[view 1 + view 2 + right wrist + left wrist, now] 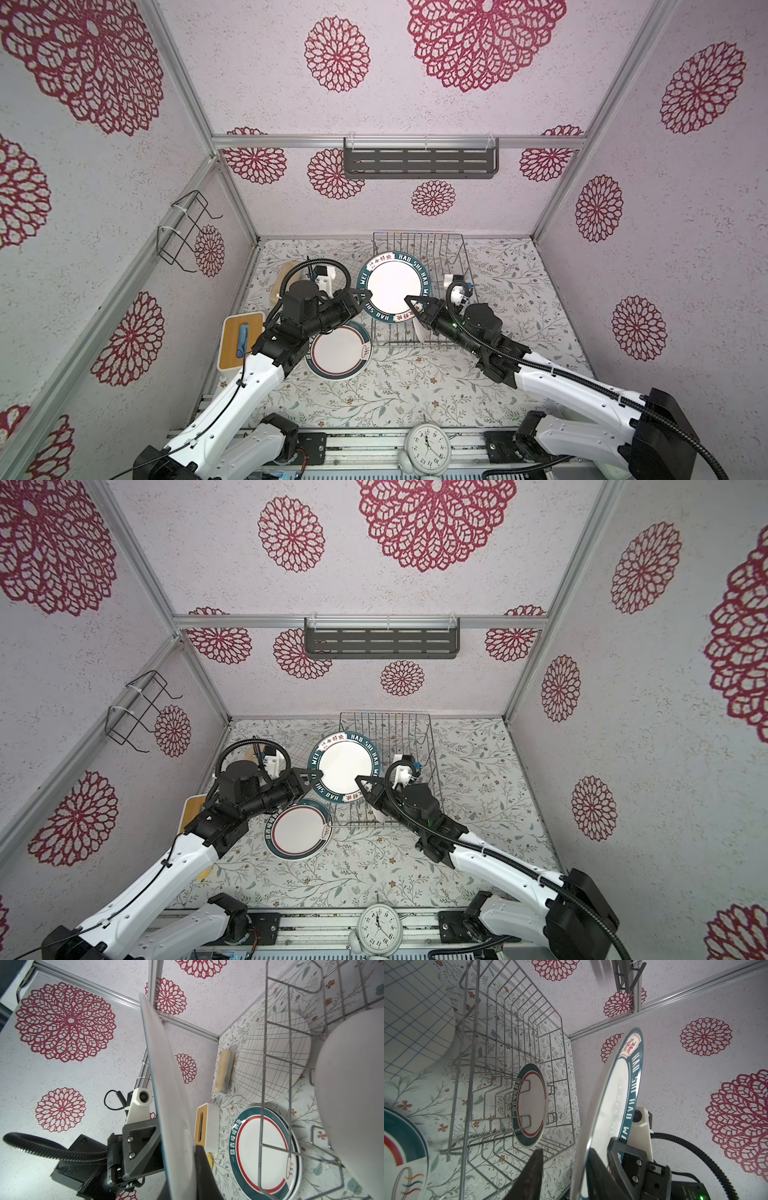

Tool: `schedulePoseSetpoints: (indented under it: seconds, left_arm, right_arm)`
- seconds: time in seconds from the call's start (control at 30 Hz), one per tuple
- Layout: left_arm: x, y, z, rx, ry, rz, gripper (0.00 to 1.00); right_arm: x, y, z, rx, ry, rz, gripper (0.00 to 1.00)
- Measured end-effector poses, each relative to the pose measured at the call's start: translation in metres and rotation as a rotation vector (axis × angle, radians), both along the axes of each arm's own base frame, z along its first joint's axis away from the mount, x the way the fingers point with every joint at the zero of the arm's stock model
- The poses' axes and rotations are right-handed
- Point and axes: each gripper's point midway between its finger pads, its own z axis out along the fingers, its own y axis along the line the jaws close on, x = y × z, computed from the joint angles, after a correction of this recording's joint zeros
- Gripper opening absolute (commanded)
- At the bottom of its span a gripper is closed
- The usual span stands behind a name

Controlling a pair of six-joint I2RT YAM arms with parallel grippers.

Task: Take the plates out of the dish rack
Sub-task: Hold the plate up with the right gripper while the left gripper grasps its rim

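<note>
A teal-rimmed lettered plate (392, 286) (345, 766) hangs tilted over the silver wire dish rack (419, 245) (512, 1001). My right gripper (409, 300) (182, 1147) is shut on its near right rim. My left gripper (366, 294) (564, 1149) straddles the left rim, one finger against the plate, the other a gap away. Another teal-rimmed plate (529, 1105) stands between the rack's tines. A third plate (338, 351) lies flat on the table in front of the rack's left corner. The cream grid-lined plate (276, 1057) lies left of the rack.
A white and wood box (241, 338) and a yellow sponge (224, 1070) sit by the left wall. A black wire holder (183, 232) hangs there. A grey slotted shelf (419, 160) is on the back wall. A white clock (428, 449) stands at the front edge.
</note>
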Motion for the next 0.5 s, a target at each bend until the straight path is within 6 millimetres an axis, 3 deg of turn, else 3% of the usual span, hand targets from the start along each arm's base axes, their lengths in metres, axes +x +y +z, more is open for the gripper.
schedulePoseSetpoints:
  seconds: [0.23,0.33,0.4,0.5]
  left_arm:
    - [0.0003,-0.0008,0.0034,-0.008,-0.012,-0.003,0.13]
    - [0.0005,-0.0010,0.0056,-0.015,-0.018,-0.002,0.04]
    - [0.0003,-0.0013,0.0097,-0.024,-0.030,-0.002,0.00]
    - [-0.0002,-0.0015,0.0091,-0.023,-0.026,-0.003,0.00]
  right_arm:
    - [-0.0011,0.0018,-0.0062,0.006,0.021,0.013,0.04]
    - [-0.0016,0.0018,-0.0083,0.018,0.042,0.015,0.19]
    - [-0.0015,0.0017,-0.0076,0.022,0.038,0.016,0.23]
    - [-0.0015,0.0015,-0.0049,0.027,0.028,0.016,0.34]
